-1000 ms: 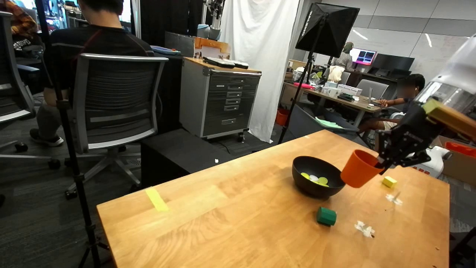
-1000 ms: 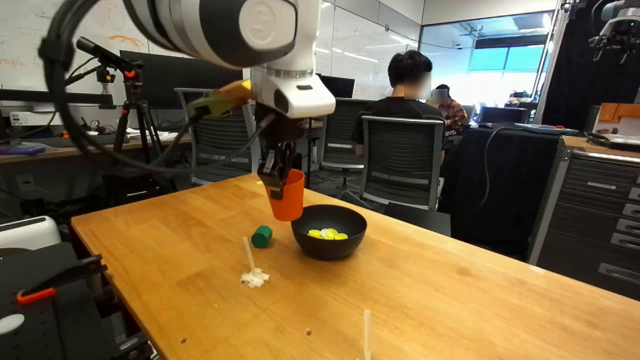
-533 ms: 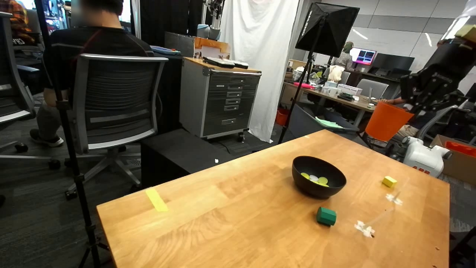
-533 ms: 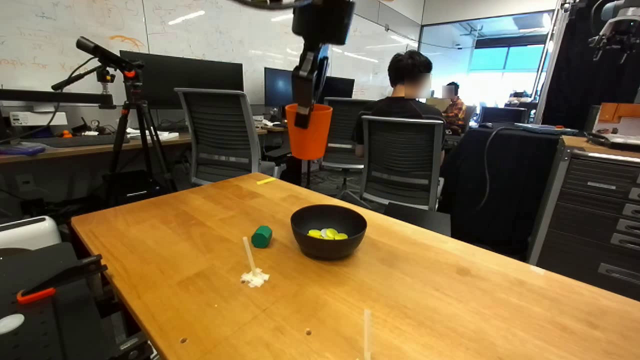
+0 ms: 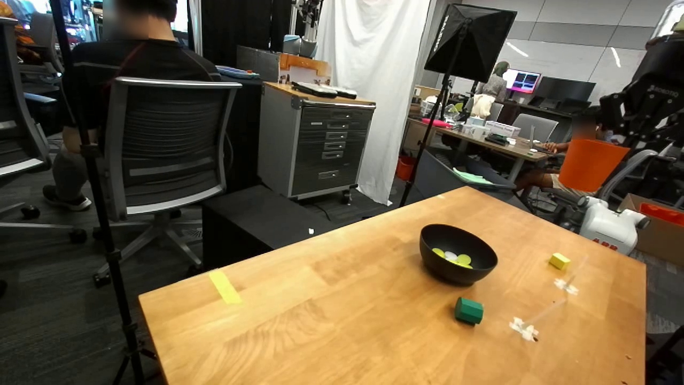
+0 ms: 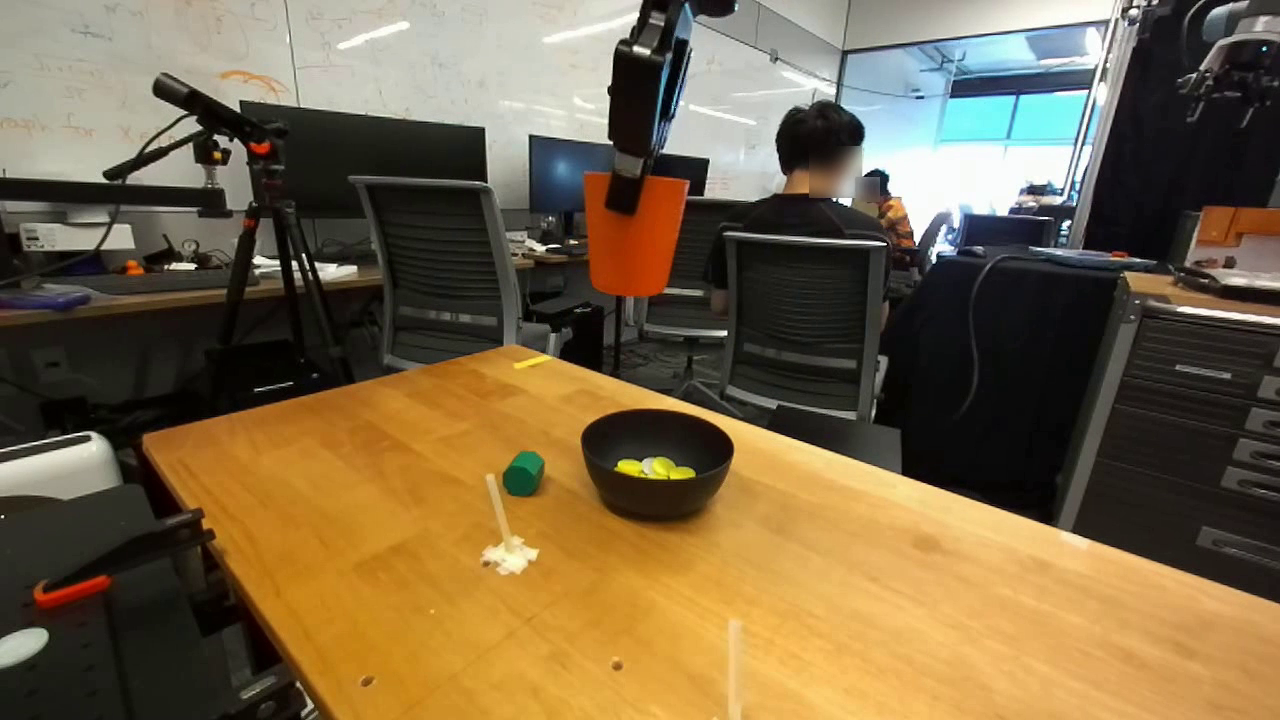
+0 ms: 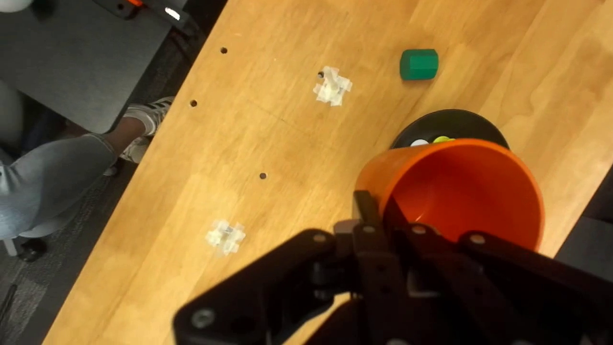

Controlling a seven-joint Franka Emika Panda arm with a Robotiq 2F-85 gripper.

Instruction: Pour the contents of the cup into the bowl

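plastic cup, smooth bowl, wooden table

My gripper sits at the bottom of the wrist view, right of centre: fingers pinched nearly together, tips pointing up the frame, black linkages splayed either side, a bit blurry. In an exterior view I've got the arm cut off at upper right, gripper tilted down-left. In an exterior view, one finger hangs down at upper centre.
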